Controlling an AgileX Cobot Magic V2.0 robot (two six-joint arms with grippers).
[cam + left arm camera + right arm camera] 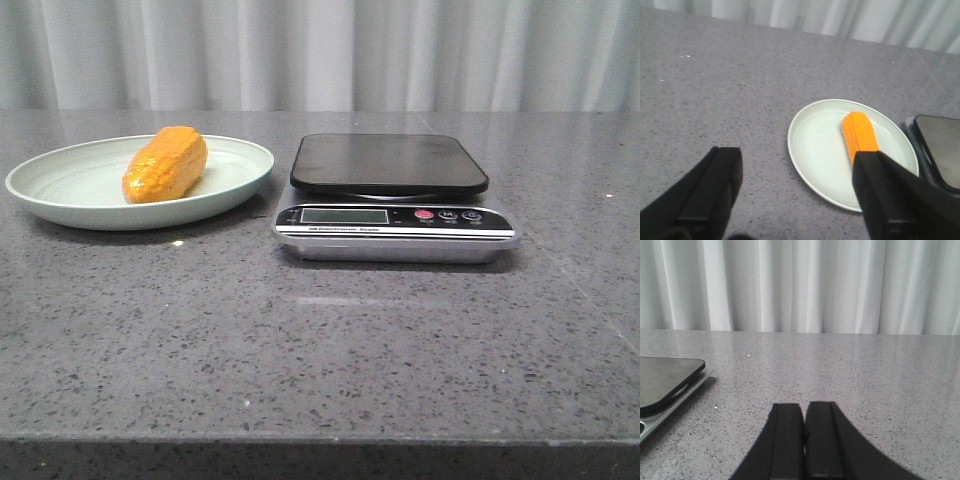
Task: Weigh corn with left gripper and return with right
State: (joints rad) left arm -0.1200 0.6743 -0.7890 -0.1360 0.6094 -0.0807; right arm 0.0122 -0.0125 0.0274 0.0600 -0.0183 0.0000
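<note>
The orange-yellow corn (165, 164) lies on a pale green plate (70, 190) at the left of the table; it also shows in the left wrist view (859, 136) on the plate (815, 150). A digital scale (390, 165) with a black platform stands to the plate's right, with nothing on it. My left gripper (797, 172) is open and empty, above the table short of the plate; one finger hides the corn's near end. My right gripper (804, 412) is shut and empty, to the right of the scale (665, 382). Neither gripper shows in the front view.
The grey speckled table (320, 340) runs to a front edge near the camera. White curtains (320, 50) hang behind it. The scale's display and buttons (395, 216) face the front.
</note>
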